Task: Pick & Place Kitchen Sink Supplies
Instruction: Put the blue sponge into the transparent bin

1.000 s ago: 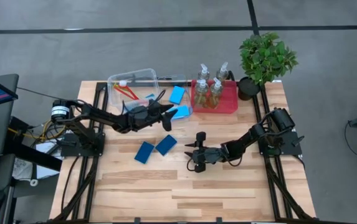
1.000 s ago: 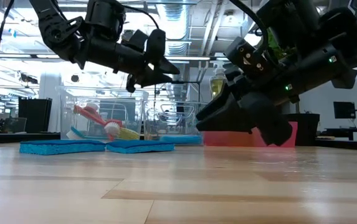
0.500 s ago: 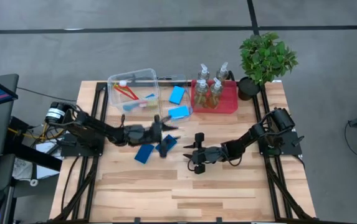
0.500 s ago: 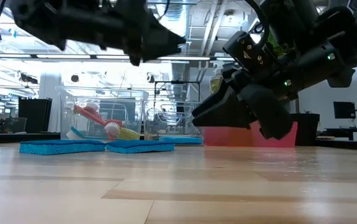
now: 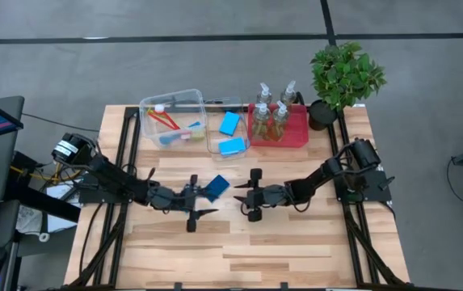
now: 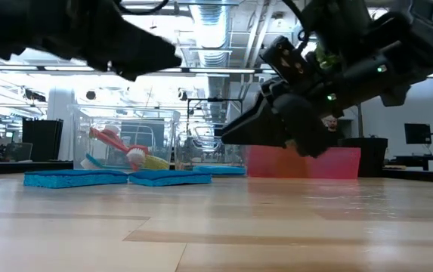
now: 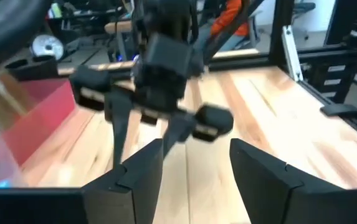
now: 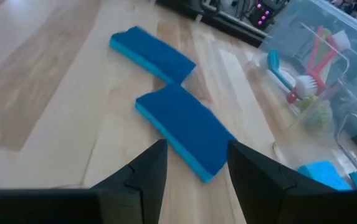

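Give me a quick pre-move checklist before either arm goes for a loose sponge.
1. Left gripper open, empty: ok.
2. Right gripper open, empty: ok.
3. Two sponges on the table, flat: ok; near sponge, far sponge.
4. High view of both: not ok; only one sponge shows, the left arm covers the other.
5. Grippers clear of each other: cannot tell; they face each other closely.
6. Small bin has room: ok, two sponges inside.

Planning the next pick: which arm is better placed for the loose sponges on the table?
Probably right: the right gripper is open, with a blue sponge lined up ahead; left gripper looks past it.
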